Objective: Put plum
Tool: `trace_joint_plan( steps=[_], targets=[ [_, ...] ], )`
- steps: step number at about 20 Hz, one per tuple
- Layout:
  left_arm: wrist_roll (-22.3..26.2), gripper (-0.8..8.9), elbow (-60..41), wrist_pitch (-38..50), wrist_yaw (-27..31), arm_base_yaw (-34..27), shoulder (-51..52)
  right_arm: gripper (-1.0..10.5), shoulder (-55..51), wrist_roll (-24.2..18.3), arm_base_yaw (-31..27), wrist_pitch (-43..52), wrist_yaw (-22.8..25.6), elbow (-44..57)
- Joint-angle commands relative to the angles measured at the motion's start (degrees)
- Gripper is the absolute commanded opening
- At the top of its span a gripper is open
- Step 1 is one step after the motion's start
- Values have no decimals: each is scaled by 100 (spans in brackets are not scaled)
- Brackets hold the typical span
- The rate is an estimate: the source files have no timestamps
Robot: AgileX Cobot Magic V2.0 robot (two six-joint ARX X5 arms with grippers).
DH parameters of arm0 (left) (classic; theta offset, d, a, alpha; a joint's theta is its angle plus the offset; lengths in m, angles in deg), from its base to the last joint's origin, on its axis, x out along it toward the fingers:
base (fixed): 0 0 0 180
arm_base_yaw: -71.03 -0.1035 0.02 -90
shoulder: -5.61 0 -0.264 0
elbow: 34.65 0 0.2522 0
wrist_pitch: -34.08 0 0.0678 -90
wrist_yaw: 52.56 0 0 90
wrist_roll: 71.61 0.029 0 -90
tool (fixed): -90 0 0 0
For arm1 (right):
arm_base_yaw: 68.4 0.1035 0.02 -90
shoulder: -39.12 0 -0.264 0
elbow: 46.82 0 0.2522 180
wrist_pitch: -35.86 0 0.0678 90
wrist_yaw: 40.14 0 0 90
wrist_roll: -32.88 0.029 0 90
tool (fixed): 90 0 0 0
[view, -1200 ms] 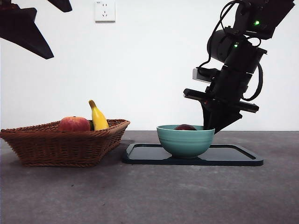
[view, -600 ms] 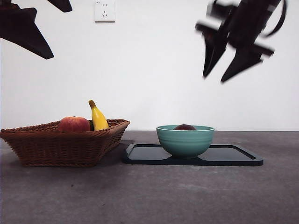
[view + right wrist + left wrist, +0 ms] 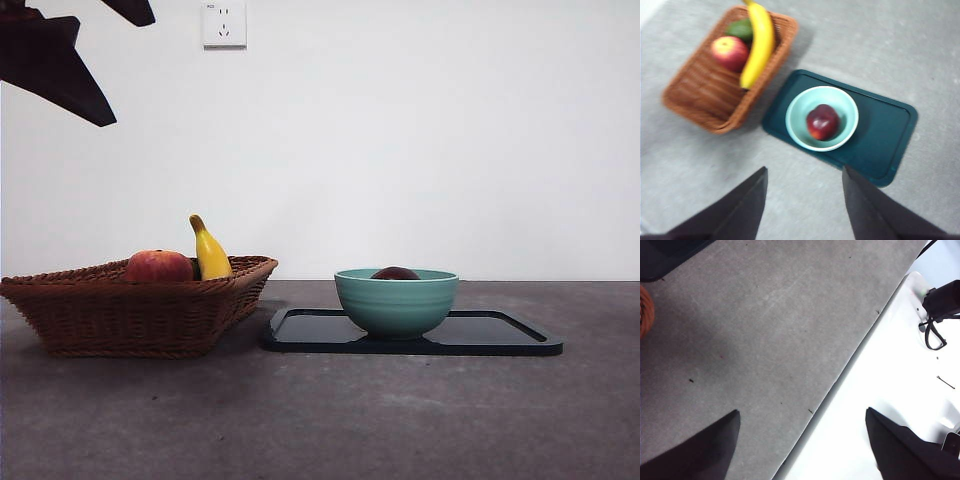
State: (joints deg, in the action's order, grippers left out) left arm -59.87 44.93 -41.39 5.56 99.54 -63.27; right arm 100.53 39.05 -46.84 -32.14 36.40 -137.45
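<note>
The dark maroon plum (image 3: 822, 121) lies inside the teal bowl (image 3: 845, 107); in the front view only the plum's top (image 3: 396, 272) shows above the bowl's rim (image 3: 396, 300). The bowl stands on the dark tray (image 3: 500, 335). My right gripper (image 3: 805, 197) hangs high above the table, open and empty, well clear of the bowl, and is out of the front view. My left gripper (image 3: 800, 440) waits open over the table's edge, empty; its black tip (image 3: 60, 65) shows at the top left corner.
A wicker basket (image 3: 130, 305) at the left holds a red-orange fruit (image 3: 158, 266), a yellow banana (image 3: 209, 250) and a green fruit (image 3: 740, 29). A wall socket (image 3: 224, 22) is on the white wall behind.
The right arm has risen from beside the bowl, up and out of the front view. The plum stays in the bowl. The left arm has not moved.
</note>
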Motion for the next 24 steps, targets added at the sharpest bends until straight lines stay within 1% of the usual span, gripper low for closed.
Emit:
trace_joint_plan(
  steps=[1,4,11,13,15,16,20,24],
  targets=[
    [109,404,63,17,-39,26,-31,239,-278,-63,133,-44,-2,79],
    [109,404,63,20,-39,26,-31,239,-831,-63,216,-31,-2,656],
    [107,404,63,22,-39,26,-31,238,-2044,-63,232,393,-31,2726],
    [107,404,63,26,-39,26,-31,239,-2181,-61,232,509,-249,3106],
    [101,404,63,61,-39,26,-31,238,-2194,-61,232,535,-533,3296],
    [81,404,63,107,-39,26,-31,238,-2181,-61,232,533,-590,3316],
    [68,404,63,170,-39,28,-31,238,-2184,-59,232,798,-605,3316],
    [66,404,63,184,-39,26,-31,238,-2181,-61,232,815,-605,3316]
  ],
)
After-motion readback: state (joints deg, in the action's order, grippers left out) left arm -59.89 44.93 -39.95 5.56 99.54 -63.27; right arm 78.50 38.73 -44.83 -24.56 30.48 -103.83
